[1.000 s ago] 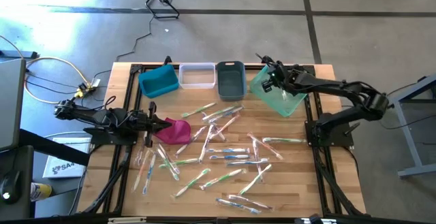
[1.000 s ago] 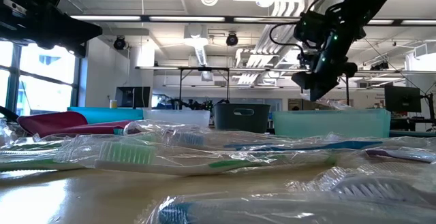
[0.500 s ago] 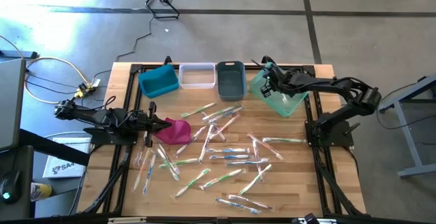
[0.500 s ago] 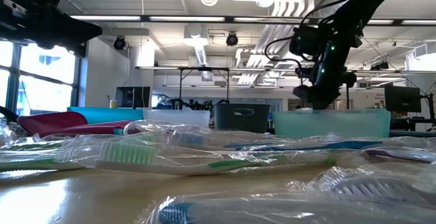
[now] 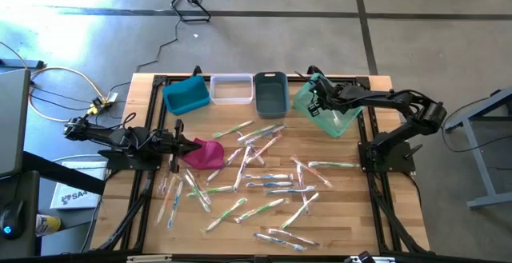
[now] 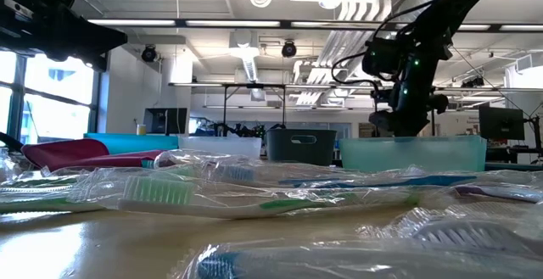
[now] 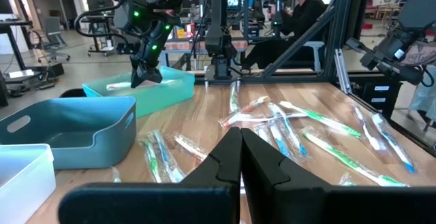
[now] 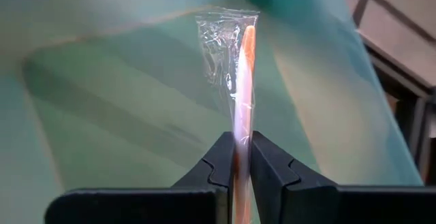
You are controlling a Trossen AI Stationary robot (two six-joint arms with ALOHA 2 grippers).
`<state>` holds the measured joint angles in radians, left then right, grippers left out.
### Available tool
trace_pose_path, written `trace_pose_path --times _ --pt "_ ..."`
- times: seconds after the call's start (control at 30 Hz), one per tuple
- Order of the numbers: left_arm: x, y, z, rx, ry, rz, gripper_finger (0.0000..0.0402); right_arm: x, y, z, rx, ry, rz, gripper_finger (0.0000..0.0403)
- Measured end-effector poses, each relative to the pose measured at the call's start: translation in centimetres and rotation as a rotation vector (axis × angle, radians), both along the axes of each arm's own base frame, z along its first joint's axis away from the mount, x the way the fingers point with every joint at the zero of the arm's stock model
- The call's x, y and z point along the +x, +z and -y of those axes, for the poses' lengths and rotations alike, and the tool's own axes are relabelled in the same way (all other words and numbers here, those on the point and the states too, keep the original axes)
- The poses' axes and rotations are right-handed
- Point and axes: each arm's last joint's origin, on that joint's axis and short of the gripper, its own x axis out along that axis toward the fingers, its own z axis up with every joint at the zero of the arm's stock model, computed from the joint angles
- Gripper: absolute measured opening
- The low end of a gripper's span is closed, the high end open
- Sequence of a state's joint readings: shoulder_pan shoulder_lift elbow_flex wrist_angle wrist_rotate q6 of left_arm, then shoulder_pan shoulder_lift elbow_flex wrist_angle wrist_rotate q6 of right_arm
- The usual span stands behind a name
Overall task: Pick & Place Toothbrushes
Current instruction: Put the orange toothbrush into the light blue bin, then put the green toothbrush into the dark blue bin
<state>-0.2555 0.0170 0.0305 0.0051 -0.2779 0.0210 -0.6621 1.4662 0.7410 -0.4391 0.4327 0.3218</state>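
Many wrapped toothbrushes [image 5: 256,175] lie scattered flat on the wooden table [image 5: 352,215]. My right gripper [image 8: 242,146] is over the teal bin [image 5: 324,109] at the far right, shut on one wrapped toothbrush [image 8: 242,81] with an orange-pink handle. The low view shows this gripper [image 6: 399,122] reaching down to the bin's rim [image 6: 413,142]. My left gripper [image 7: 240,142] waits shut and level at the table's left, its tip [image 5: 196,145] beside the magenta pouch [image 5: 208,155]. My right gripper pinches the toothbrush's wrapped handle [image 8: 241,132] between its two fingers. The fingers slant down from the table's right and lie across the toothbrush. It sticks out from between the fingers into the teal bin. I cannot tell whether its far end [image 8: 228,20] touches the bin's wall.
Along the far edge stand a blue bin [image 5: 186,95], a clear bin [image 5: 231,89] and a grey bin [image 5: 270,93], left of the teal one. The right arm [image 5: 392,103] spans the far right corner. A person sits beyond the table [image 7: 300,13].
My right gripper has sunk toward the teal bin and tipped further down, carrying the toothbrush with it. Its fingers now stand at the bin's rim in the low view, where they hung above it before.
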Motion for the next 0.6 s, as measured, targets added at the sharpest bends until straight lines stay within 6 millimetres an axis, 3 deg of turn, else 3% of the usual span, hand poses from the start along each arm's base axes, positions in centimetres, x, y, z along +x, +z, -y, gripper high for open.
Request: trace_pose_path --times 0.43,0.6 --pt "0.00 0.01 0.00 0.000 0.000 0.000 0.0000 0.01 0.00 -0.01 0.001 0.008 -0.003 0.0110" --pt "0.00 0.00 0.00 0.000 0.000 0.000 0.0000 -0.05 0.16 0.00 -0.016 0.007 -0.013 0.0111"
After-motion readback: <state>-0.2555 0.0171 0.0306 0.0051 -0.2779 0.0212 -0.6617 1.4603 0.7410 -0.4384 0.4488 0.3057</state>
